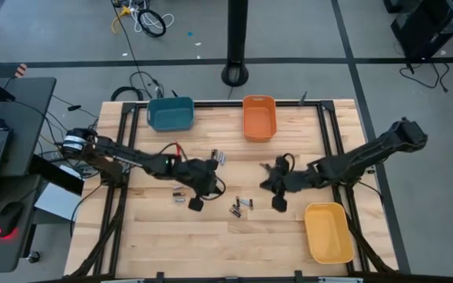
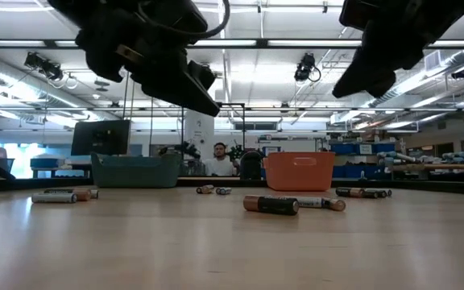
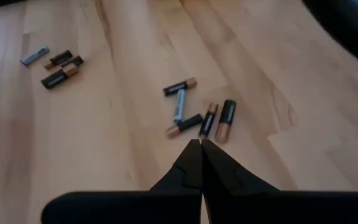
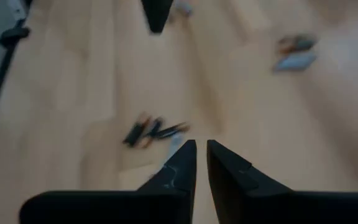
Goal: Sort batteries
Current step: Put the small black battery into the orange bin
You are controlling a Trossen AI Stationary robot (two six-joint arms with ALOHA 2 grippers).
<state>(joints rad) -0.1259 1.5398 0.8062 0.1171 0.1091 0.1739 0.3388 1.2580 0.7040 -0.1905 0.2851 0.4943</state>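
Note:
Several small batteries lie on their sides on the wooden table: a cluster [image 1: 242, 207] between the two grippers, a small group beside the left gripper, and a few [image 1: 219, 157] farther back. In the left wrist view the near cluster [image 3: 197, 117] lies just ahead of my shut left gripper [image 3: 201, 147], and another group [image 3: 55, 62] lies farther off. My left gripper [image 1: 195, 203] and right gripper [image 1: 278, 203] both hover above the table and hold nothing. The right gripper [image 4: 201, 150] shows a narrow gap between its fingers, with batteries [image 4: 151, 132] ahead of it.
A teal bin [image 1: 170, 114] and an orange bin [image 1: 259, 116] stand at the table's far edge, and a yellow bin [image 1: 328, 230] stands near the right near corner. In the low view both arms hang well above the tabletop. A person sits in the room behind.

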